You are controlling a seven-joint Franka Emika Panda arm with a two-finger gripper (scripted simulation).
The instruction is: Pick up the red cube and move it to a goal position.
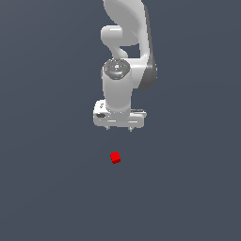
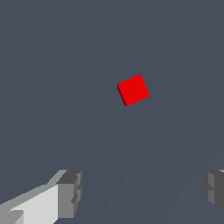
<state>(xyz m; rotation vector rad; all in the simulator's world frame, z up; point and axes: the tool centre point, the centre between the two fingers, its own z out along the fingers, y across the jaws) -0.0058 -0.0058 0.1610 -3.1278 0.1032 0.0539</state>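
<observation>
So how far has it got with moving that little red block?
Barely begun. Nothing looks done: the red cube lies on the floor, untouched. In hand: the gripper hangs open, apart from it. Left: lowering around the cube, closing, lifting and carrying it; no goal marker shows.

The white arm hangs straight down, wrist vertical. Its gripper points downward, above the surface and clear of it, with the 2 fingers spread wide and nothing between them.

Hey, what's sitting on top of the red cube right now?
Nothing. The red cube has a bare top face in both views. The gripper hangs open, apart from it. The cube's underside, against the dark floor, is hidden.
</observation>
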